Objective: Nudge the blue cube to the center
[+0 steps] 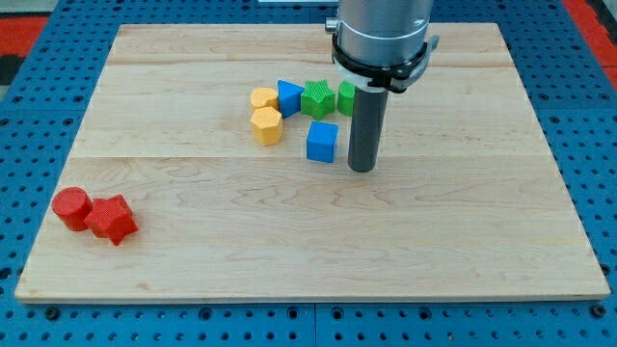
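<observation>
Nearest the camera, at the near left of the wooden surface (pixel 463 241), sit two red blocks touching each other: a red cylinder (pixel 70 207) and, just to its right, a red star-shaped block (pixel 112 219). They lie well apart from everything else.

The blue cube (pixel 322 142) rests near the middle of the surface, a little toward the far side. My tip (pixel 362 169) stands just to its right, close beside it with a thin gap showing. The arm carries no hand, only the dark rod, so there is nothing to be apart or together.

Beyond the cube runs a row of blocks. From the left: a yellow block (pixel 263 97), a blue triangular block (pixel 289 97), a green star-shaped block (pixel 316 98), and another green block (pixel 346 96) partly hidden behind the rod. A second yellow block (pixel 267 125), roughly hexagonal, sits just nearer than the first, left of the cube.
</observation>
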### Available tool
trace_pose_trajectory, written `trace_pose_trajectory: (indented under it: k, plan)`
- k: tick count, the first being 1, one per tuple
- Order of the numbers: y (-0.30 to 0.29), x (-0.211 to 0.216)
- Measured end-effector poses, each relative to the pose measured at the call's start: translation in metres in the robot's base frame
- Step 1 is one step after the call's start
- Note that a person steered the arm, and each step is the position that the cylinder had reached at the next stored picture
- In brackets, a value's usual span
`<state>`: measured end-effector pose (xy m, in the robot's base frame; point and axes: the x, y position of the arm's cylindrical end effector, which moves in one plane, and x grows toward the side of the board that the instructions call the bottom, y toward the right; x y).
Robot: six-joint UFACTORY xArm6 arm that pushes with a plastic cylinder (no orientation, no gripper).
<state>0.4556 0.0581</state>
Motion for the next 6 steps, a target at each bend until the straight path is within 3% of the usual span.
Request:
trace_pose_trajectory:
  k: [1, 4, 6]
  plan:
    - [-0.016, 0.019]
    - [0.002, -0.022]
    - [-0.014, -0.022]
